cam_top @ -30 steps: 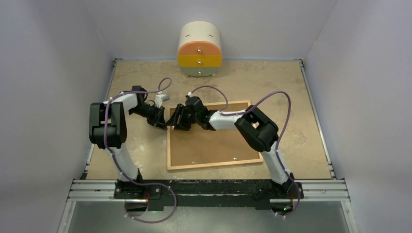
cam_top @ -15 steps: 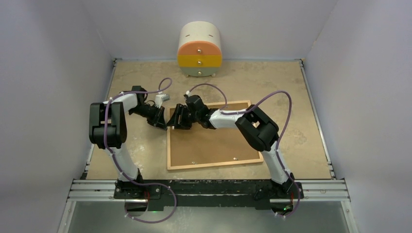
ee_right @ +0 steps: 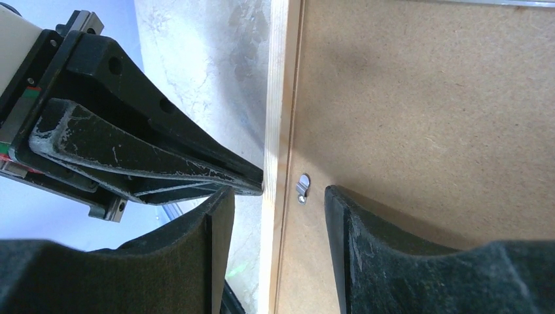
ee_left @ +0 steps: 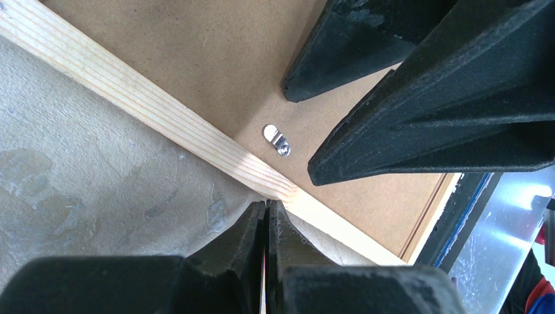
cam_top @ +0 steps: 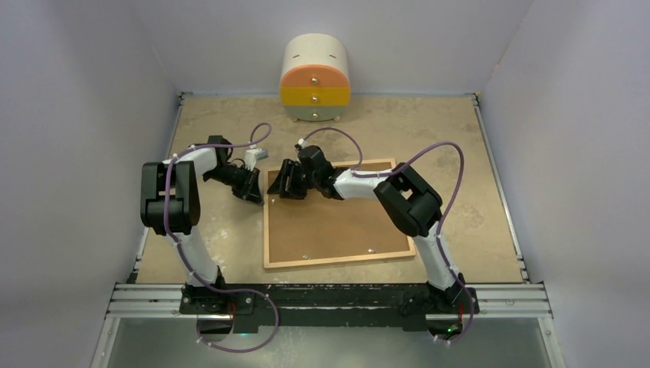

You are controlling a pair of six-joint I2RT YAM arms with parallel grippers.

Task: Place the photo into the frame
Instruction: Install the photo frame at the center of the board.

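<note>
Against the frame [cam_top: 266, 230] edge, left jaws closed; right jaws half-open.

Soft, even overhead light, faint shadows; wrist views sharp, near jaws perhaps slightly blurred

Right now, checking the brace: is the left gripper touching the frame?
Touching: right wrist view shows the left gripper, jaws shut, meeting the frame.
</note>
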